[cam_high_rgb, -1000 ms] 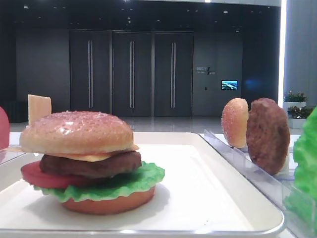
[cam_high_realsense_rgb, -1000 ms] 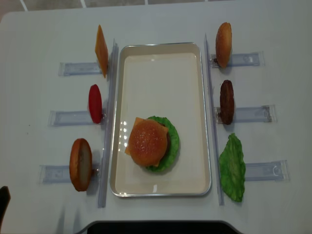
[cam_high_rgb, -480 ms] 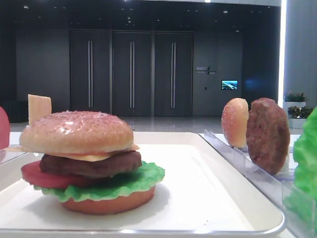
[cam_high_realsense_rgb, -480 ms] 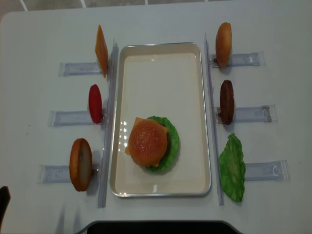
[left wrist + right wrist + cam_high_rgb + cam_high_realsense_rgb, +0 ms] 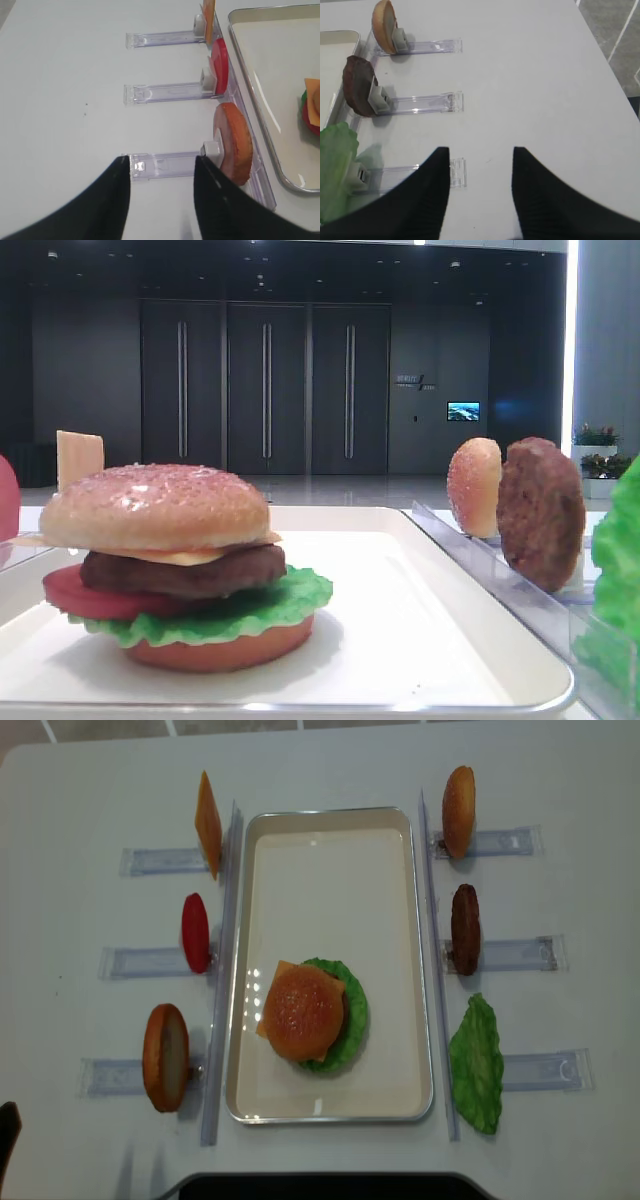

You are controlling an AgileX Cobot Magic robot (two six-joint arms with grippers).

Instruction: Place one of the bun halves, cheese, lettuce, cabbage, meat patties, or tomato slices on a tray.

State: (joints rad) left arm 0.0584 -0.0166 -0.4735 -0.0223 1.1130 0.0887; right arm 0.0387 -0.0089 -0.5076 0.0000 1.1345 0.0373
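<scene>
Crowning the burger, dome up: bun top (image 5: 302,1010), tray (image 5: 330,850) lengthwise.

tray (image 5: 330,840): white, flat | bun top (image 5: 302,1010): domed, crowning burger stack | lettuce (image 5: 356,1010): underneath

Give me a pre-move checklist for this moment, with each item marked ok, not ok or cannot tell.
1. Right gripper empty: ok, its jaws stand apart over the bare table with nothing between them.
2. Left gripper empty: ok, open, just short of the rack holding the bun base.
3. Stack complete: ok, the bun top sits on cheese, patty, tomato, lettuce and a base.
4. Stack inside the tray: ok, well within the rim.
5. Spare pieces upright in racks: ok for the meat patty and spare bun; the lettuce leaf leans.
6. Stack stable: cannot tell.
</scene>
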